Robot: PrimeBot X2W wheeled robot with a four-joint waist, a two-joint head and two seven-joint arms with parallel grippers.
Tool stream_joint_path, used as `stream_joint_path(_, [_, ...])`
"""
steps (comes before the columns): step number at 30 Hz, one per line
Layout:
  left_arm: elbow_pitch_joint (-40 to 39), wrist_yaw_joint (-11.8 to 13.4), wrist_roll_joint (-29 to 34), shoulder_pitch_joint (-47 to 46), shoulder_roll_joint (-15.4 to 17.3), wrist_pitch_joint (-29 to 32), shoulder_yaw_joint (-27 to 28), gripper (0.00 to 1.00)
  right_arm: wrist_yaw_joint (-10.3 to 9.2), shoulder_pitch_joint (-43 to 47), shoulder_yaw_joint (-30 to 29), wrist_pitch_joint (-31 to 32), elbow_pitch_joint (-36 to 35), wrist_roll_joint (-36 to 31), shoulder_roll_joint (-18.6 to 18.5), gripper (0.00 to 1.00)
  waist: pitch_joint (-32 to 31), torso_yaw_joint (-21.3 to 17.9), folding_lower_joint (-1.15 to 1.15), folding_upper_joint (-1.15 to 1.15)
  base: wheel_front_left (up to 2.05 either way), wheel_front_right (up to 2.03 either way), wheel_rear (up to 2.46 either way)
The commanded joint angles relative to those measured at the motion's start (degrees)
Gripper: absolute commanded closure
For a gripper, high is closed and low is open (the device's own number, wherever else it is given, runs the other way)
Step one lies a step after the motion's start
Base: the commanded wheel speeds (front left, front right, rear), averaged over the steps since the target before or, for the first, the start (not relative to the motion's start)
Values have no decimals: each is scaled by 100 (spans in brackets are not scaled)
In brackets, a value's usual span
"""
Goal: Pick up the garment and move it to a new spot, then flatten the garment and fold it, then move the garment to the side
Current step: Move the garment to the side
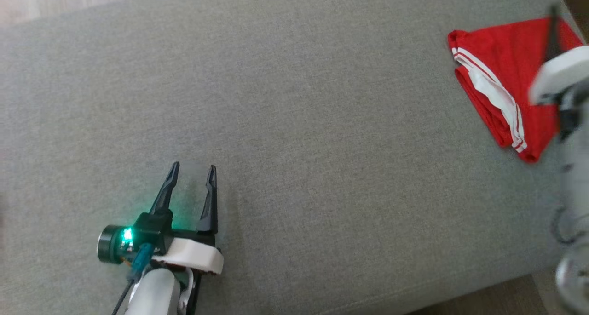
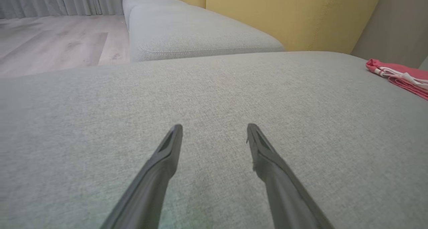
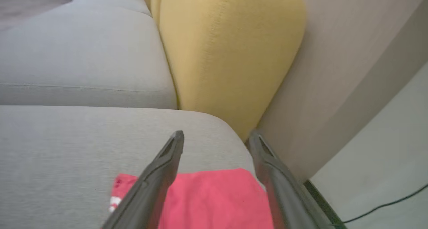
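Note:
The garment (image 1: 499,71) is red with white stripes and lies folded at the far right of the grey cushion (image 1: 294,122). In the left wrist view the garment (image 2: 401,76) shows at the right edge. My right gripper (image 3: 215,138) is open above the garment (image 3: 214,199), with nothing between its fingers. In the head view the right arm is a blurred white shape (image 1: 561,76) over the garment's right side. My left gripper (image 1: 193,173) moves well above the cushion at the lower left, open and empty. Its two fingers (image 2: 167,155) point across bare fabric.
A yellow back cushion (image 3: 230,48) stands just past the garment, with a beige wall (image 3: 351,55) to its right. A second grey seat cushion (image 2: 194,31) lies beyond. Wooden floor (image 2: 50,41) shows at the far left. A black cable (image 3: 384,207) runs on the floor at right.

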Motion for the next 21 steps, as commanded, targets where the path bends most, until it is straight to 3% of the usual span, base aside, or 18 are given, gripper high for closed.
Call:
stream_joint_path(1, [-160, 40, -17, -75, 18, -29, 183, 0, -4, -82, 115, -73, -233, 55, 91, 0, -71, 43, 0, 0, 0, 0, 0])
stream_joint_path(5, [-182, 115, -100, 21, 18, -29, 219, 0, -4, 207, 447, -81, -826, 554, 598, 0, -274, 194, 0, 0, 0, 0, 0])
stream_joint_path(8, [-205, 177, -156, 144, 18, -29, 234, 0, -4, 638, 822, -82, -1205, 993, 782, 0, -432, 349, 0, 0, 0, 0, 0])
stream_joint_path(13, [-216, 249, -198, 312, 18, -29, 331, 0, -4, 1514, 1431, -83, -1713, 1661, 900, 0, -649, 668, 0, 0, 0, 0, 0])
stream_joint_path(21, [-203, 285, -180, 560, 18, -29, 585, 0, -4, 2787, 1918, -84, -2241, 2497, 920, 0, -963, 1033, 0, 0, 0, 0, 0])
